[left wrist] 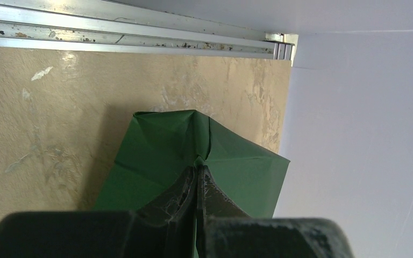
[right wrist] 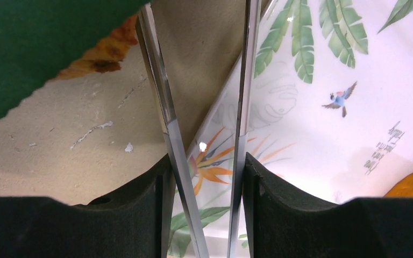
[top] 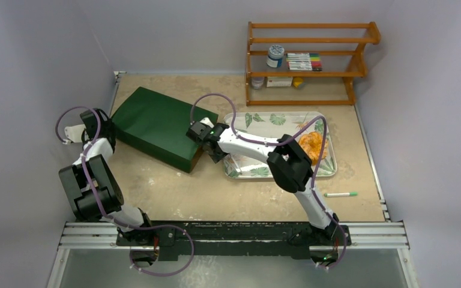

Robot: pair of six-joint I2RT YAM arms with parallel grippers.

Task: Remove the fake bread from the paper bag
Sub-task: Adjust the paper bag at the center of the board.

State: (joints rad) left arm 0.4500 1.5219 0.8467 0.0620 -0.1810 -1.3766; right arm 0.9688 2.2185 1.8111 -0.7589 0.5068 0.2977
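Observation:
The dark green paper bag [top: 156, 125] lies flat at the left back of the table. My left gripper [top: 103, 128] is shut on a fold at the bag's closed end [left wrist: 156, 156]; its fingertips [left wrist: 198, 167] pinch the green paper. My right gripper [top: 199, 133] is at the bag's mouth, shut on a pair of metal tongs [right wrist: 166, 118]. The tong arms spread toward the brown inside of the bag [right wrist: 204, 48]. An orange-brown bread piece [right wrist: 101, 54] peeks out under the green mouth edge. A crinkly orange pastry [top: 311, 146] lies on the leaf-print tray [top: 264, 120].
The tray [right wrist: 322, 140] sits right of the bag, under my right arm. A wooden rack [top: 309, 60] with a jar and markers stands at the back right. A green-capped marker [top: 340, 194] lies near the right front. Walls close off the left and right sides.

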